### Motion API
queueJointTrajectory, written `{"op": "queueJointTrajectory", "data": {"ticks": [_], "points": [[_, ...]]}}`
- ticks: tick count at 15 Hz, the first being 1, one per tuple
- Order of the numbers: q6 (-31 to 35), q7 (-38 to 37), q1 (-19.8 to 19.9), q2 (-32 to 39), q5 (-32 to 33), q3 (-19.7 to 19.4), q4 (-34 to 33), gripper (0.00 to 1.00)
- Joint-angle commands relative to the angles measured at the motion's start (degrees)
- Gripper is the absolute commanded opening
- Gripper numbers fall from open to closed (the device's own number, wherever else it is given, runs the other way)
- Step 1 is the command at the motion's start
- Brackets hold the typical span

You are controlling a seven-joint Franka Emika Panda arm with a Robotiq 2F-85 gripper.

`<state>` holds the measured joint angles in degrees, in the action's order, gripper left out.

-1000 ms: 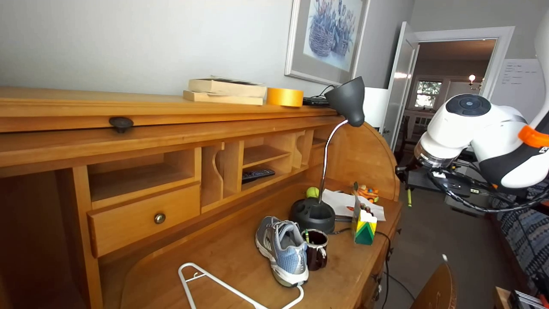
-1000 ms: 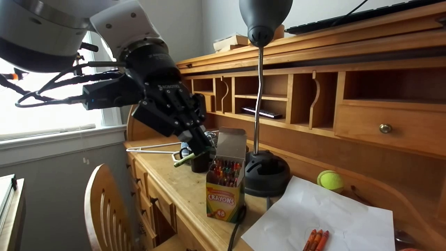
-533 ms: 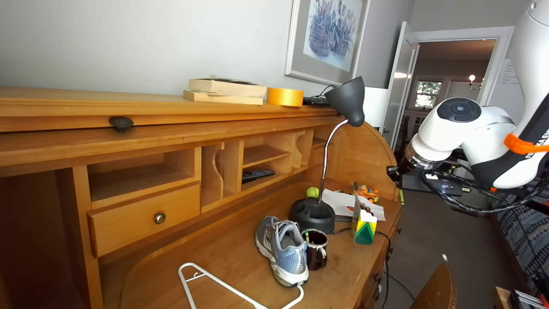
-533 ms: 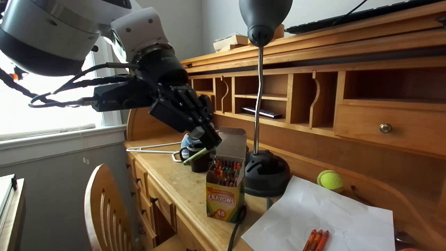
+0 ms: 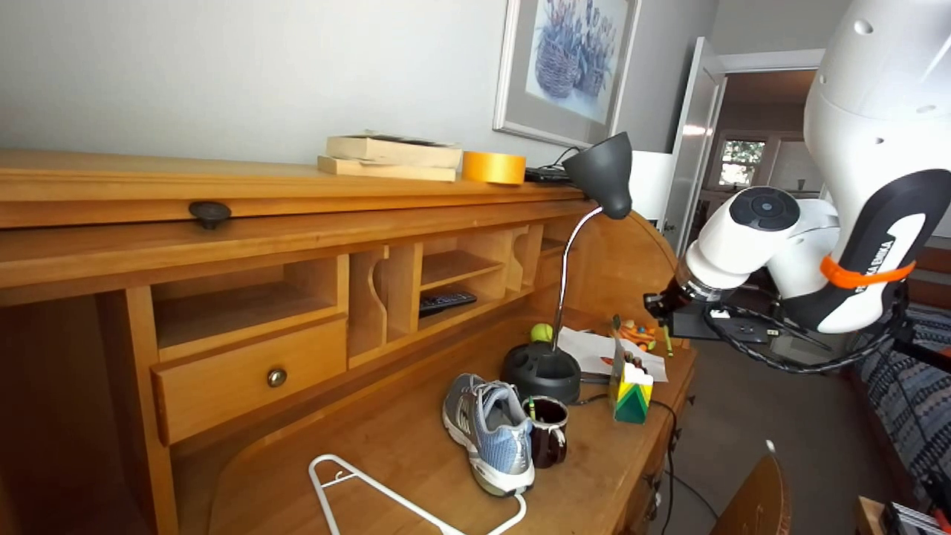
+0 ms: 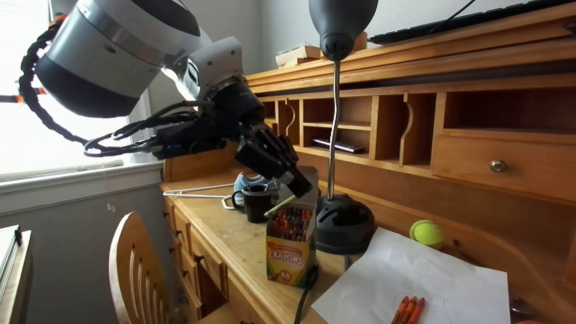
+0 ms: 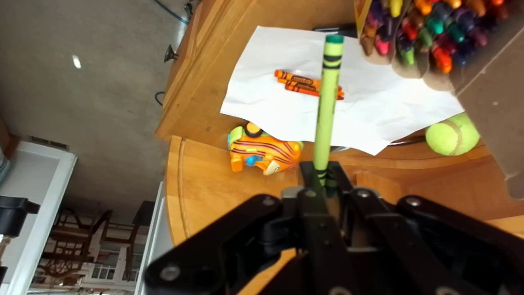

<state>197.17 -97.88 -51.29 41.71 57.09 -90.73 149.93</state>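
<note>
My gripper (image 6: 302, 186) is shut on a light green crayon (image 6: 280, 206), gripped near one end. The crayon sticks out tilted, its free end dark green in the wrist view (image 7: 326, 102). In an exterior view it overlaps the upper edge of an open yellow and green crayon box (image 6: 290, 256) packed with crayons; whether they touch I cannot tell. The box's raised lid (image 7: 497, 94) shows at the right of the wrist view. The gripper (image 5: 660, 308) also shows at the right of an exterior view. Three orange crayons (image 7: 305, 85) lie on white paper (image 7: 254, 82).
A black lamp (image 6: 344, 225) stands beside the box. A dark mug (image 5: 548, 438) with a green crayon in it, a shoe (image 5: 494, 431) and a white hanger (image 5: 386, 490) lie farther along the desk. A tennis ball (image 6: 426, 233), toy (image 7: 266, 151) and chair (image 6: 135, 270) are nearby.
The arm and gripper have moved with the green crayon from beside the mug toward the crayon box, rightward and slightly down in an exterior view. The objects on the desk have not moved.
</note>
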Motion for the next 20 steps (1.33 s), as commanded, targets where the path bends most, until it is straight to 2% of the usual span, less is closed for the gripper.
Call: {"op": "queueJointTrajectory", "data": {"ticks": [1, 6, 15, 20], "points": [[5.58, -0.36, 4.15, 5.85, -3.98, 5.21, -2.11, 0.03], [8.21, -0.06, 6.25, 9.35, -7.76, 9.46, -3.32, 0.03], [9.36, -0.47, 5.30, 12.50, -11.90, 12.56, -3.68, 0.03], [9.27, -0.63, 5.04, 12.01, -12.70, 13.76, -3.15, 0.03]]}}
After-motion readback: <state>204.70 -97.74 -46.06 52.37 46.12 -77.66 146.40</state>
